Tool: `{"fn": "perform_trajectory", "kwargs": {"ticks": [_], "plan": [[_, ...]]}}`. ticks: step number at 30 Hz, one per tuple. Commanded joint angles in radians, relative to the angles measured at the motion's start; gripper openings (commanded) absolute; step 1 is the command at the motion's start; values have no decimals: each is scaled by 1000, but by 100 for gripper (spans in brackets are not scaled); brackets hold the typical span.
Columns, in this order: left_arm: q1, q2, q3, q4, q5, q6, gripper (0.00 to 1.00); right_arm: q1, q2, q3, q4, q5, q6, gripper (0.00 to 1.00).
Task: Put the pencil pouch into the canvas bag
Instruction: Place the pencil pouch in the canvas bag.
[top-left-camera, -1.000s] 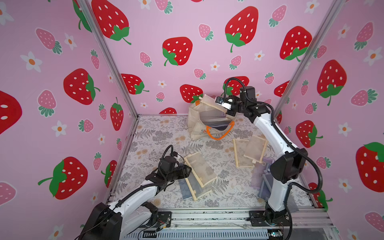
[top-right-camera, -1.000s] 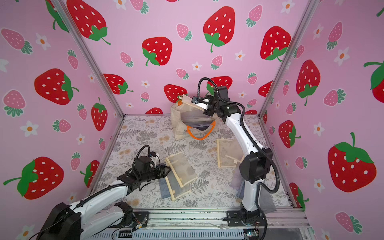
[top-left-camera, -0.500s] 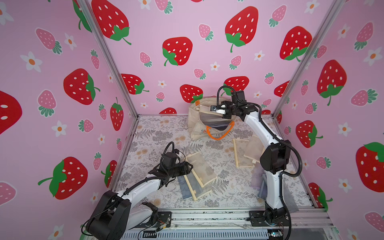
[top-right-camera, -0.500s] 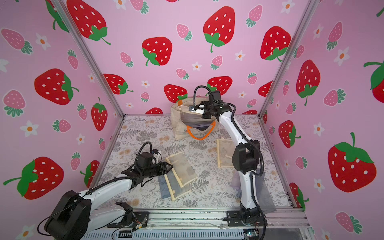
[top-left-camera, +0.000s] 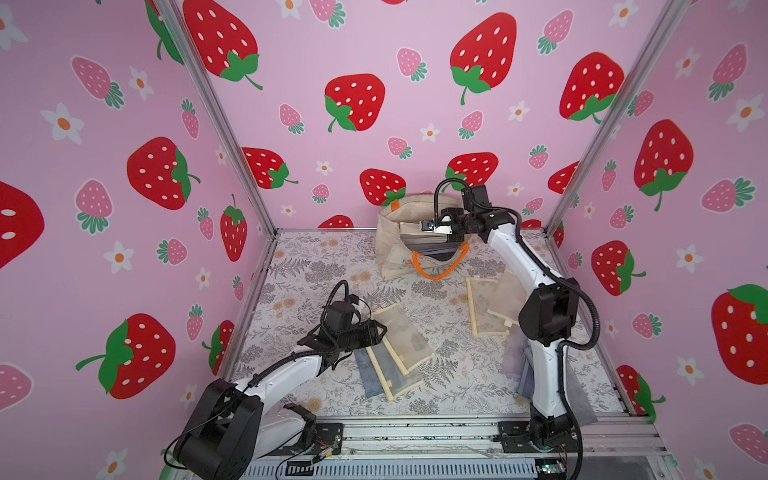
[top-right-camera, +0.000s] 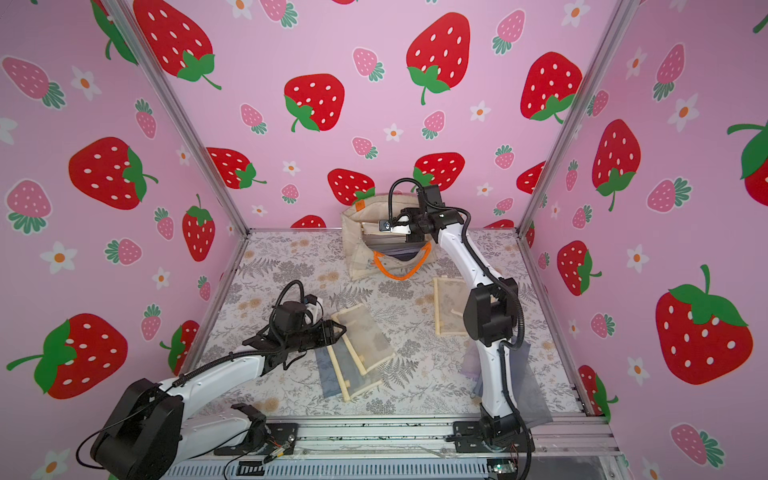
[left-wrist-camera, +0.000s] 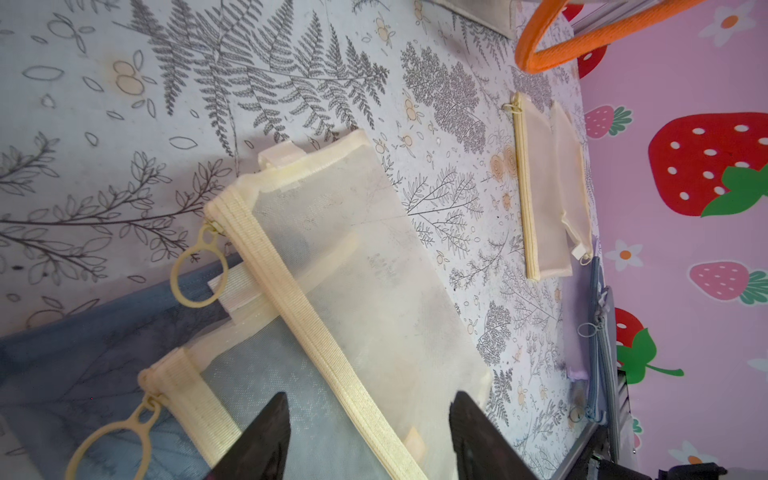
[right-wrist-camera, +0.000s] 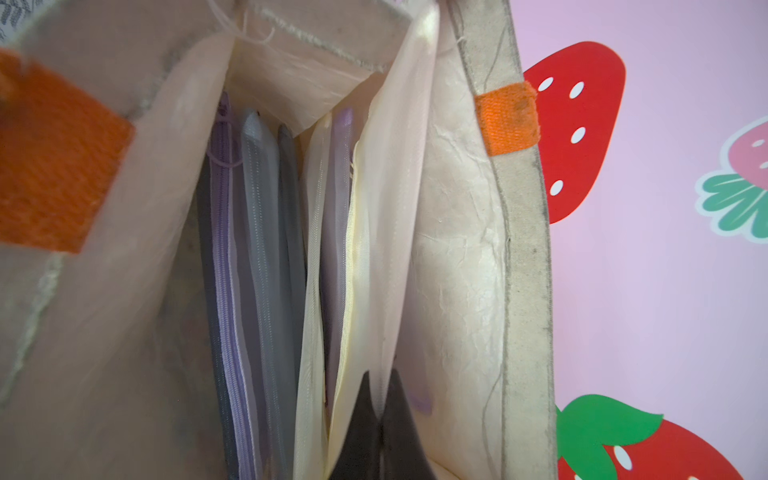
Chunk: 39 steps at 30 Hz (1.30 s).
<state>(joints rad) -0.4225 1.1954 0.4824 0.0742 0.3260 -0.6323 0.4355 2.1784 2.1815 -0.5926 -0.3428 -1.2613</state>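
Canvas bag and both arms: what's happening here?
The right gripper is shut on a cream mesh pouch, holding it inside the canvas bag, beside purple and grey pouches already in there. The left gripper is open, hovering over a second cream pouch that lies on the table. Nearby lie more pouches.

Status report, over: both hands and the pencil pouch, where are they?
Right hand shut on pencil pouch, inside canvas bag. Left hand open above second cream pouch on table. Other pouches already in bag, none blocking.
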Motion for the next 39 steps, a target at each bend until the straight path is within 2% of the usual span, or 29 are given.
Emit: {"fn": "perform_trajectory", "kwargs": {"ticks": [1,4,6,9,12,16,20,31,37,38,39], "plan": [[4,-20,42,-12,10,0,63,-1,16,-13,-2,-13,-12,8],[4,-26,43,-16,5,-1,63,5,1,-47,52,-12,25,29],[5,-28,39,-21,-1,0,64,15,-27,-101,125,0,52,38],[4,-28,35,-25,-14,-4,64,32,-45,-132,166,9,77,42],[4,-29,26,-26,-16,-10,64,44,-37,-116,161,25,101,37],[4,-46,19,-31,-21,-12,63,54,-18,-92,151,28,127,12],[4,-62,12,-40,-31,-10,63,58,9,-71,136,38,121,1],[5,-54,14,-40,-36,-7,62,50,132,60,48,25,119,0],[5,-32,19,-29,-34,-8,62,48,138,69,23,27,122,0],[5,-29,21,-28,-33,-9,62,48,134,66,22,30,121,1],[5,-28,21,-24,-32,-10,62,48,125,59,26,33,126,8]]}}
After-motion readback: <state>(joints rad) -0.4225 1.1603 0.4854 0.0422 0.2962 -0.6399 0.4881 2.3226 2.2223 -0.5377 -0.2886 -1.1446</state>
